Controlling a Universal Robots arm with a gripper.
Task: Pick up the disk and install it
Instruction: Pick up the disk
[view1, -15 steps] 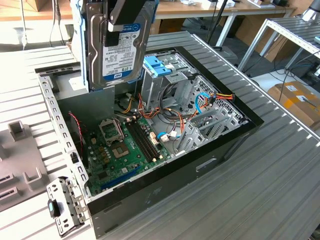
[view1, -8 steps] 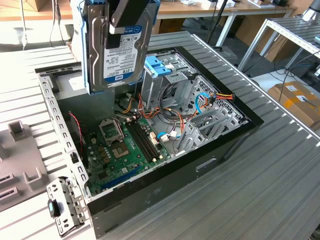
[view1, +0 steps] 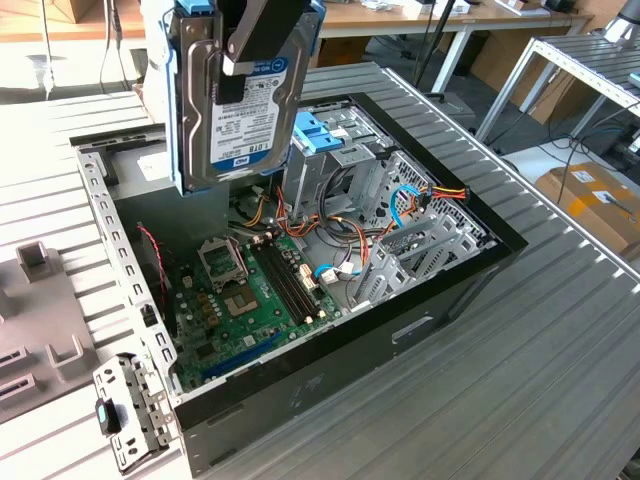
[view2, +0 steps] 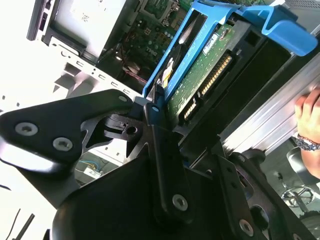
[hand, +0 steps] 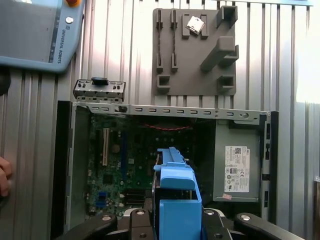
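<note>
Exterior view: low in the frame, a slatted metal table (view1: 520, 380) carries an open computer case (view1: 330, 370), its green motherboard (view1: 250, 290) exposed. Farther back, right of centre, stands a metal drive cage (view1: 340, 165). In the upper left, above the case, the gripper (view1: 250, 50) is clamped on the disk (view1: 235, 110), holding it upright with blue rails (view1: 185, 100) along its edges.

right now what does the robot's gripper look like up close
The gripper is matte black, built from flat, angular link plates with rounded ends, joined by silver screws. In the exterior view, one dark finger has a pale strip along its tip edge.
</note>
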